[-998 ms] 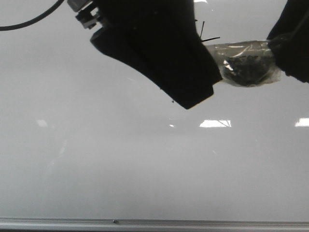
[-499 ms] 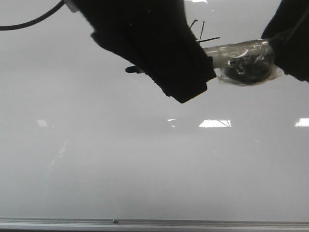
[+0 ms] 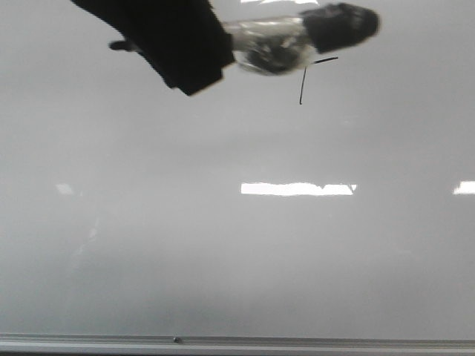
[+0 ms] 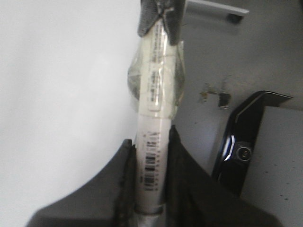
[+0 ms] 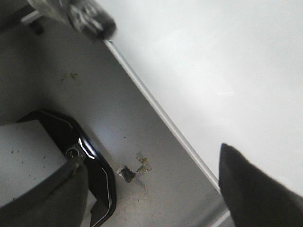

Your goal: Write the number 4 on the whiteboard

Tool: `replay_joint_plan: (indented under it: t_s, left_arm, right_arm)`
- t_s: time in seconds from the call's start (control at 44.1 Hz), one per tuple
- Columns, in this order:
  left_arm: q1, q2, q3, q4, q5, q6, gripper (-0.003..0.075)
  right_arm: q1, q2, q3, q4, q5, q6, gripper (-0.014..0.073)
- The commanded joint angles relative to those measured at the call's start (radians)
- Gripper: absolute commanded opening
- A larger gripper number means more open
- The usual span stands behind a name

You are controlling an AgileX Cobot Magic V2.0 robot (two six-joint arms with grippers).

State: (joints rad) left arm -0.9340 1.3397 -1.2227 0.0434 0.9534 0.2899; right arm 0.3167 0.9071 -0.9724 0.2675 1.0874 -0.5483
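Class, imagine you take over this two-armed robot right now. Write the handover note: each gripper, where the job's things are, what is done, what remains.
Left gripper: shut on the white tape-wrapped marker pen, capped end up.
Right gripper: open, holding nothing.
Glossy grey-white whiteboard lies flat; thin black marker digit sits near its far edge, a long vertical and crossbar showing beside the pen.
Done: strokes drawn, though part is hidden.
Left: check the 4 is complete, then park the pen.

Glossy black device (image 5: 92, 161) on speckled grey floor (image 5: 75, 99) w/ small debris (image 5: 135, 169).
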Motion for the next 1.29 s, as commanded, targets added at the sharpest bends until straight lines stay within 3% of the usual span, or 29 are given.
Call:
replay_joint_plan:
  t_s: [0.0,0.113,0.227,0.408,0.567,0.771,0.998,1.27]
  left_arm:
    - [0.002,-0.078,-0.035,0.211,0.014,-0.241,-0.002]
    - [0.024,-0.158,-0.012,0.397,0.062,-0.444,-0.002]
    - [0.106,-0.267,0.047,0.45,0.03,-0.519,-0.002]
    - [0.369,-0.419,0.17,0.45,-0.109,-0.541,-0.002]
    - [0.655,-0.468,0.265,0.372,-0.286,-0.568,-0.002]
    - [0.92,-0.44,0.433,0.131,-0.699,-0.566,-0.002]
    - [0.962,-0.338,0.583,0.113,-1.101,-0.566,-0.002]
    - [0.962,-0.142,0.594,0.113,-1.358,-0.566,-0.002]
  right_arm:
    - [-0.043,-0.049,-0.032,0.003,-0.029,0.042,0.0591]
    - [-0.068,-0.083,-0.032,0.003,-0.029,0.042,0.0591]
    - [-0.07,-0.096,-0.032,0.003,-0.022,0.044,0.0591]
    - [-0.07,-0.096,-0.032,0.003,-0.025,0.052,0.0591]
    - [-0.07,-0.096,-0.032,0.003,-0.025,0.052,0.0591]
    - [-0.07,-0.096,-0.032,0.003,-0.025,0.052,0.0591]
    - [-0.07,-0.092,-0.032,0.003,-0.034,0.052,0.0591]
    - [-0.07,-0.092,-0.032,0.003,-0.039,0.052,0.0591]
